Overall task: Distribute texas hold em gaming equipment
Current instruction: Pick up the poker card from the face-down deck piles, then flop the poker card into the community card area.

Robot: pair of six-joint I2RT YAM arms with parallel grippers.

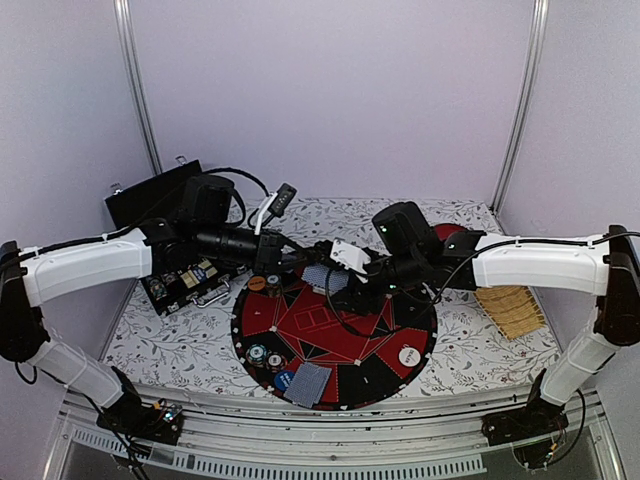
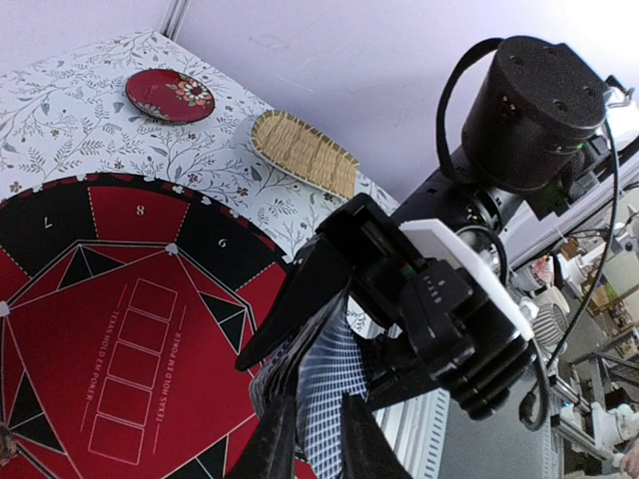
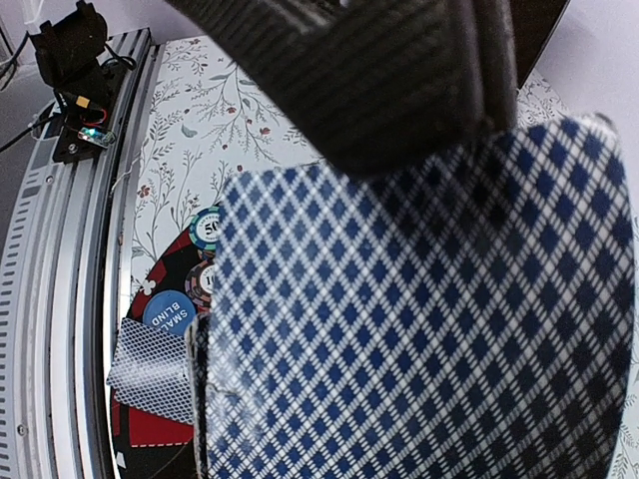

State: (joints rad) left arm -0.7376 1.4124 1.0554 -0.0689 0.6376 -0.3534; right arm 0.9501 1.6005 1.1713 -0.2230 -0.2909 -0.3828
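Note:
Above the round red and black poker mat (image 1: pixel 330 335) my two grippers meet at a deck of blue-checked playing cards (image 1: pixel 318 276). My right gripper (image 1: pixel 338 282) is shut on the deck, with one black finger (image 2: pixel 300 299) lying across it. My left gripper (image 2: pixel 318 439) has a finger on each side of the top card (image 2: pixel 324 399), and that card fills the right wrist view (image 3: pixel 419 319). How firmly the left jaws pinch it does not show. On the mat's near left lie striped chips (image 1: pixel 265 357), a blue small blind disc (image 3: pixel 168 311) and a pair of face-down cards (image 1: pixel 308 385).
A white button disc (image 1: pixel 410 355) sits on the mat's right and an orange disc (image 1: pixel 257 283) at its far left. An open black case (image 1: pixel 185 285) stands at the left. The straw mat (image 1: pixel 510 310) and the red plate (image 2: pixel 170 95) lie to the right.

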